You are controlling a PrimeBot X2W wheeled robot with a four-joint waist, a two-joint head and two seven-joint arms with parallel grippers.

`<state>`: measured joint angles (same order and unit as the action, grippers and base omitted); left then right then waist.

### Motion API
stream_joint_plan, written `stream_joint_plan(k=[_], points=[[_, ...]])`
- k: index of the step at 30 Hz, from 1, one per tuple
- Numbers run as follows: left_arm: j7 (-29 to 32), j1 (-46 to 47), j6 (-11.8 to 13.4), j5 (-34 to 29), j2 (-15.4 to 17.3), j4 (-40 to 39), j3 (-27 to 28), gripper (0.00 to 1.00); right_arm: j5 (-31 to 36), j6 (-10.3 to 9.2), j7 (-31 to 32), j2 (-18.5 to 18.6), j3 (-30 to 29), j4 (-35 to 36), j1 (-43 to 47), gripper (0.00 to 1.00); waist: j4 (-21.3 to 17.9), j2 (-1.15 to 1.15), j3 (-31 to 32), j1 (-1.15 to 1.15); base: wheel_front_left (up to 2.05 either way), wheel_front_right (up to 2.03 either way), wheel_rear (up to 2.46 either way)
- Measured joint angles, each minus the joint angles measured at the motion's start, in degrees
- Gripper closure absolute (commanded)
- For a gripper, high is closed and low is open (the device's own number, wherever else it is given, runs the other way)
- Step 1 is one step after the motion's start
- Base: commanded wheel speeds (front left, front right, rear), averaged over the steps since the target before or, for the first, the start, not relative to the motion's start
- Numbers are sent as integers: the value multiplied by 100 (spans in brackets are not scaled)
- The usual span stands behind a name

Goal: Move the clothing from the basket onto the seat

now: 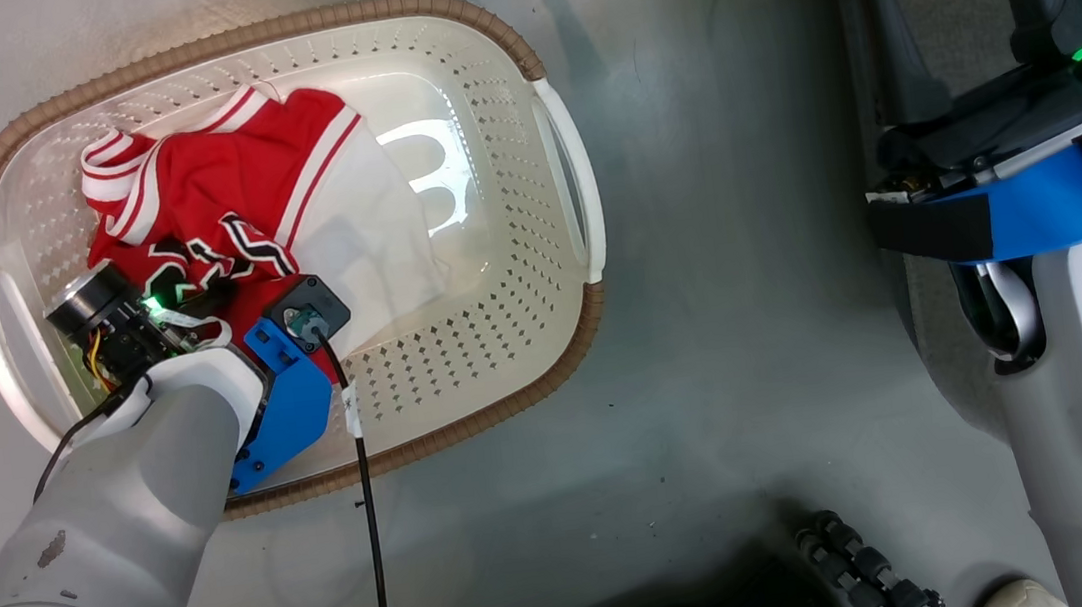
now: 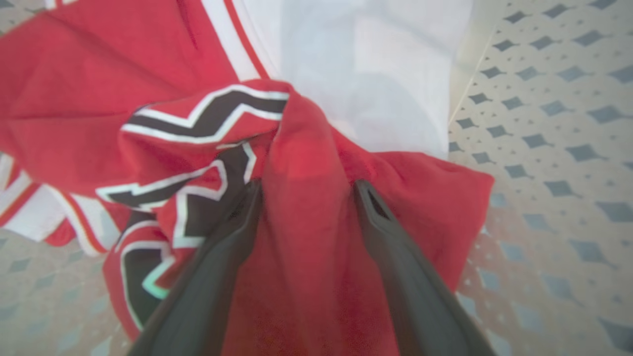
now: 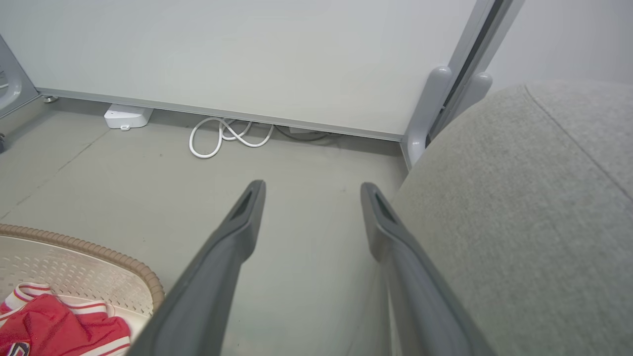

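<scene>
The cream perforated basket (image 1: 518, 276) with a brown rim stands on the floor at the left of the head view. In it lies the clothing (image 1: 228, 196), a crumpled red jersey with white trim and black-and-white numerals. My left arm reaches down into the basket. In the left wrist view, my left gripper (image 2: 306, 193) is open, its two fingers straddling a raised fold of the red clothing (image 2: 306, 148). My right gripper (image 3: 311, 193) is open and empty above the floor, beside the grey seat (image 3: 519, 198). The basket (image 3: 89, 247) and clothing (image 3: 54, 326) lie to its lower left.
A grey floor surrounds the basket. A white cable coil (image 3: 227, 136) and a small white box (image 3: 126, 117) lie along the pale wall panel. A black cable (image 1: 368, 523) hangs from my left wrist. A black ribbed object (image 1: 860, 562) sits at the bottom edge.
</scene>
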<state>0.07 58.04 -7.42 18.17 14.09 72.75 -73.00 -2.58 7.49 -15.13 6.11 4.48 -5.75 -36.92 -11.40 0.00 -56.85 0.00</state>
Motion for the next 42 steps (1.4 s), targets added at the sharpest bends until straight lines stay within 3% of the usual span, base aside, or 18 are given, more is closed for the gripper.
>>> stream_joint_plan(k=[1, 2, 3, 4, 12, 22, 42], points=[[74, 0, 0, -1, -3, 8, -3, 0, 0, 0, 0, -1, -1, 1, -16, 0, -5, 0, -8, 0, 0, 0, 0], [122, 0, 0, -13, -5, 16, -8, 21, 3, 0, 0, -1, -7, 10, -24, 0, -9, 0, -12, 0, 0, 0, 0], [168, 1, 0, -15, -5, 23, -10, 70, 8, 0, 0, -1, -15, 19, -27, 0, -14, 0, -16, 0, 0, 0, 0], [252, 0, 0, -7, -8, 29, -11, 100, 8, 0, 0, -1, -22, 23, -29, 0, -20, 0, -18, 0, 0, 0, 0], [388, -1, 0, 1, -10, 8, -24, 100, 8, 0, 0, -4, -92, 8, -31, 0, -32, 0, 20, 0, 0, 0, 0], [121, -11, 0, 103, -203, -155, -27, 100, 9, 0, 0, -12, -142, -87, -26, 0, 63, 0, 333, 0, 0, 0, 0], [-1118, -428, 0, 1095, -825, -613, -31, 100, 8, 0, 0, 115, -316, -466, 452, 0, 533, 1, 1779, -1, 0, 0, 0]])
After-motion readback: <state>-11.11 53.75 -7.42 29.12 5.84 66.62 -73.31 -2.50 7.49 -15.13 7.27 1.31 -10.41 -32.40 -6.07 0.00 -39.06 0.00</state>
